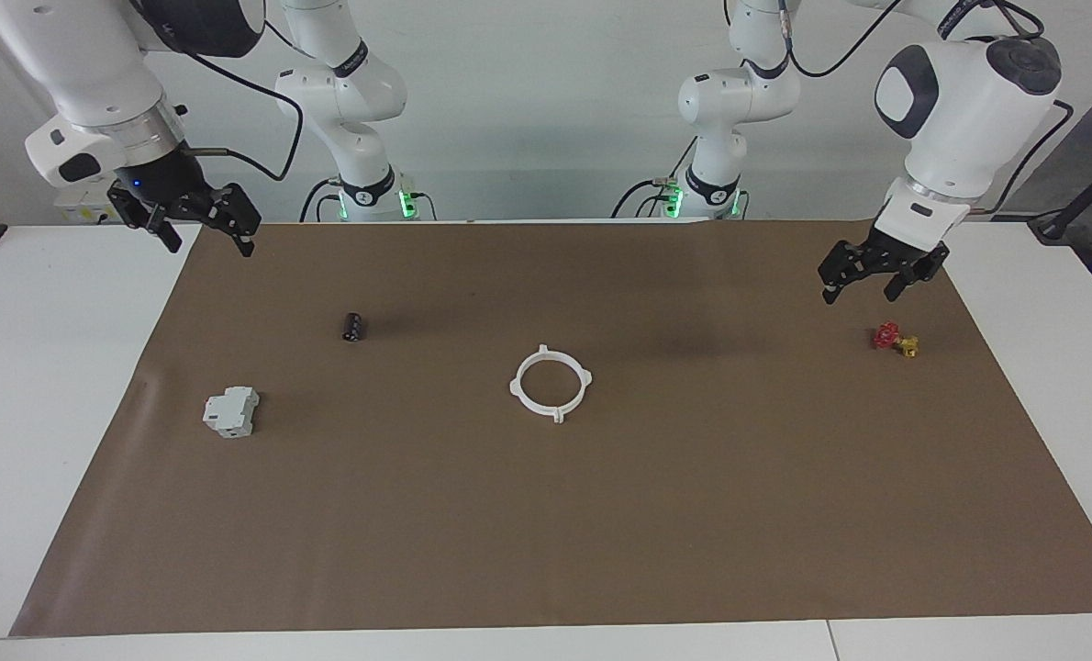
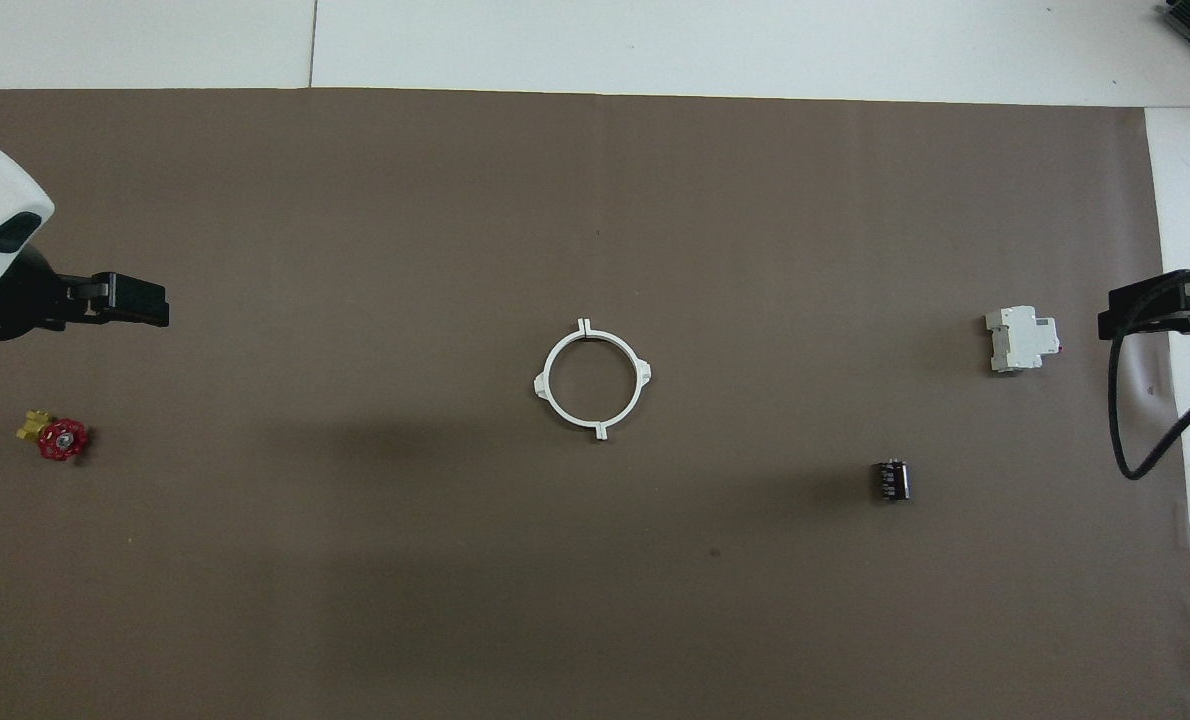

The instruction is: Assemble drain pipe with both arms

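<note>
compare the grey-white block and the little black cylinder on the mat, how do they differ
The grey-white boxy block is pale, angular and clearly bigger; the black cylinder is dark, round and small. The block lies farther from the robots and nearer the mat's edge at the right arm's end; the cylinder lies nearer the robots. Both rest on the brown mat, untouched.
</note>
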